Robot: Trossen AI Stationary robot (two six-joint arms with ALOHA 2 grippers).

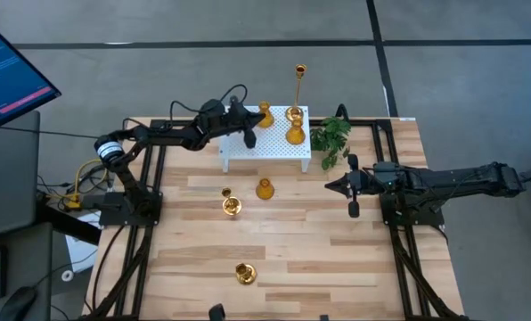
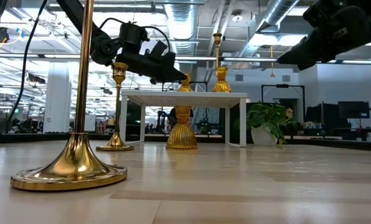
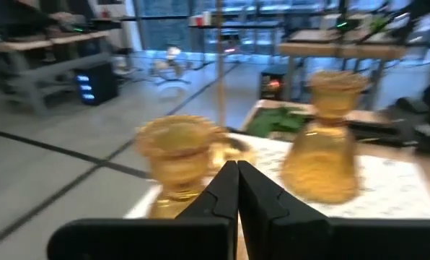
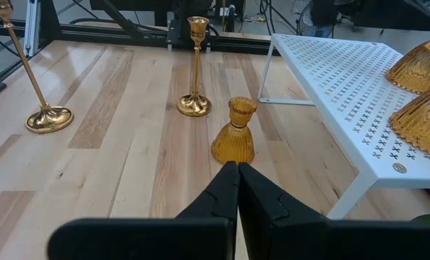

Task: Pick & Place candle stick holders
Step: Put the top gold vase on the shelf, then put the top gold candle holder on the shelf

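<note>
— Which arm is nearer?
— My right gripper [image 1: 339, 186], clenched on nothing, hangs over the table. The squat holder [image 1: 265, 189] stands upright straight ahead of it, in front of the stand [image 1: 279, 148].
— The left?
— My left gripper [image 1: 250, 135], also clenched empty, is above the stand by its holders [image 1: 294, 135].

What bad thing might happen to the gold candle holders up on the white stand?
The shut left gripper hovers just beside a squat holder on the stand; a nudge might tip it. The tall thin holder at the stand's back edge looks top-heavy and may topple if the stand is bumped.
</note>
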